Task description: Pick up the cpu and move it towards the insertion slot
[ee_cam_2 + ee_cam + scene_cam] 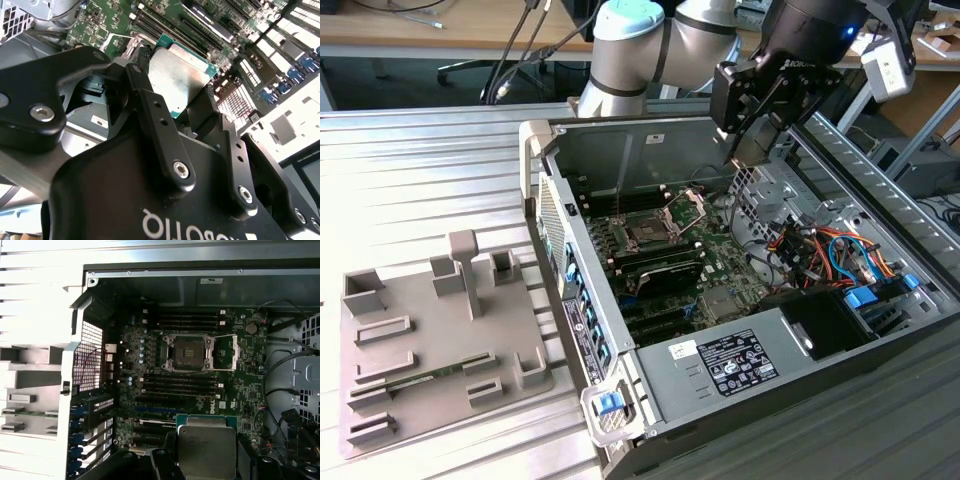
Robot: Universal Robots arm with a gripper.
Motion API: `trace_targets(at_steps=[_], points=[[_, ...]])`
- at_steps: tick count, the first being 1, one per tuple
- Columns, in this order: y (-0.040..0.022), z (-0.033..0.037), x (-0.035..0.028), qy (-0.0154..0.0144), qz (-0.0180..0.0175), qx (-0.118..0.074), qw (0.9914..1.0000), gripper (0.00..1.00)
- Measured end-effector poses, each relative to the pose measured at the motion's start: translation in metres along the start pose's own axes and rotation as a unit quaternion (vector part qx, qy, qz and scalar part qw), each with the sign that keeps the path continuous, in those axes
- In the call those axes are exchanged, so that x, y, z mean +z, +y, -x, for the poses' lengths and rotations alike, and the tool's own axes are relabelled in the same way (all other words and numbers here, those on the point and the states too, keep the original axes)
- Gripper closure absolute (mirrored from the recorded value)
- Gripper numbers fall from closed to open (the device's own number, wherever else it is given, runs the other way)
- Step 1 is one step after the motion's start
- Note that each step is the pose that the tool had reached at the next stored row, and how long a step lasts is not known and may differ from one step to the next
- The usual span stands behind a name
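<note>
Second wrist view, black pincer [172, 86] clamped on the small square silvery-topped cpu [178, 70], hanging above the green circuit board [100, 20] (well apart from the silver-framed square insertion slot [189, 352])

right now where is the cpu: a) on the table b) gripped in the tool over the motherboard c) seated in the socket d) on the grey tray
B: the cpu sits clamped in the tool above the motherboard, and the insertion slot is bare.
</note>
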State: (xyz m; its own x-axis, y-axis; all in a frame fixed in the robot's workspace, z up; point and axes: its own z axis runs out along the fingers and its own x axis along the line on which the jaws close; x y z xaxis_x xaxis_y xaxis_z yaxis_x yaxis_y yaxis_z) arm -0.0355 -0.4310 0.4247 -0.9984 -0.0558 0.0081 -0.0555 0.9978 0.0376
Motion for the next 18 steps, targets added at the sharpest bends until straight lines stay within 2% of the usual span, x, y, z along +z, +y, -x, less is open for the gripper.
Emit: trace_targets(at_steps=[4, 18], points=[[-0.0001, 0.0053, 0.0, 0.0, 0.0, 0.0, 1.0, 0.45], [-0.0004, 0.0167, -0.0001, 0.0, 0.0, 0.0, 1.0, 0.45]])
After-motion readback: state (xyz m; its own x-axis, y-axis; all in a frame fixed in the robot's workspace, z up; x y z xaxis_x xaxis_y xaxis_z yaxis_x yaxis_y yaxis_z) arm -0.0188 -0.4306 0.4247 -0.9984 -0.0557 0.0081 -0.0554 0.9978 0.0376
